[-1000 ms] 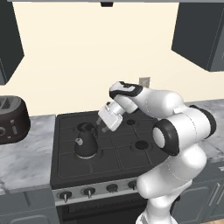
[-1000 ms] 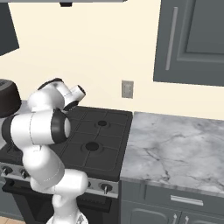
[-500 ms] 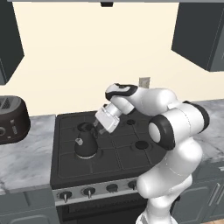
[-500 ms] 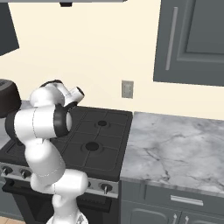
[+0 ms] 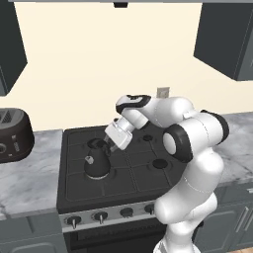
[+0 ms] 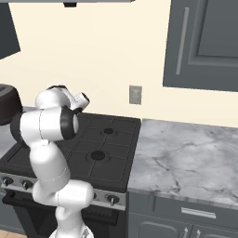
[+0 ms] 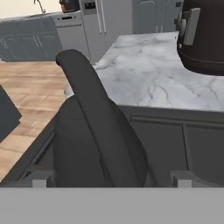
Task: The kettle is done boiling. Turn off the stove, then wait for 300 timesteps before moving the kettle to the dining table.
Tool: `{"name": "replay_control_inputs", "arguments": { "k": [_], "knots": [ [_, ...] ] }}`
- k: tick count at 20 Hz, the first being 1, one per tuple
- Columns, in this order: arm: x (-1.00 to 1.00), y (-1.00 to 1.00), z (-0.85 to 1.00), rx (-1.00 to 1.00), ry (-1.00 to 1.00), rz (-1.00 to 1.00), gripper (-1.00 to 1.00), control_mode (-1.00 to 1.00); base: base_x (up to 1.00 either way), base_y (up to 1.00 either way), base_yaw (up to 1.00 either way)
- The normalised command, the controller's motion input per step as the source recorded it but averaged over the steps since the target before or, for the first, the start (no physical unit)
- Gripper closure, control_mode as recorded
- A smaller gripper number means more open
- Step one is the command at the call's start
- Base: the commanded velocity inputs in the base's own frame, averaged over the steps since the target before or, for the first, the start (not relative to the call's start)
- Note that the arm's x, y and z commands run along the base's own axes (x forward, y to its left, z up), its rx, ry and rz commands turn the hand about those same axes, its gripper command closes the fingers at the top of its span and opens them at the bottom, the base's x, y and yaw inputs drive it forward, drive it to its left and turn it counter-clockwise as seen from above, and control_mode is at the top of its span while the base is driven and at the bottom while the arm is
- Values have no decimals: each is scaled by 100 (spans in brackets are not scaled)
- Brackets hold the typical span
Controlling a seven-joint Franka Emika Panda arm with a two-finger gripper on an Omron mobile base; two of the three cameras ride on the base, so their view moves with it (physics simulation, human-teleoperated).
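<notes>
The kettle (image 5: 97,161) sits on the stove's (image 5: 133,183) left front burner, its arched handle (image 7: 89,105) rising between the spread fingertips (image 7: 40,179). The gripper (image 5: 109,145) hangs open at its handle. A toaster (image 5: 14,134) stands left.

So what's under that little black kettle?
The kettle sits on the stove, on its dark grates. Its body covers whatever burner lies beneath, so no flame can be checked.

Base views flank stove (image 5: 123,168), hand view close on kettle (image 7: 96,144)
</notes>
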Motion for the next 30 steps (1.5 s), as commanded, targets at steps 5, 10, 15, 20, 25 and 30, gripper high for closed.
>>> {"name": "replay_control_inputs", "arguments": {
  "k": [5, 10, 15, 20, 25, 30],
  "knots": [
    [22, 8, -9, 0, 0, 1, -100, -100, 0, 0, 0],
    [10, 11, -11, 0, 0, 2, -100, -100, 0, 0, 0],
    [0, 20, -14, 0, 0, 3, -100, -100, 0, 0, 0],
    [0, 25, -17, 0, 0, 3, 100, -100, 0, 0, 0],
    [0, 11, -14, 0, 2, 1, 100, -100, 0, 0, 0],
    [-6, 5, -11, 0, 0, 0, 100, -100, 0, 0, 0]
  ]
}}
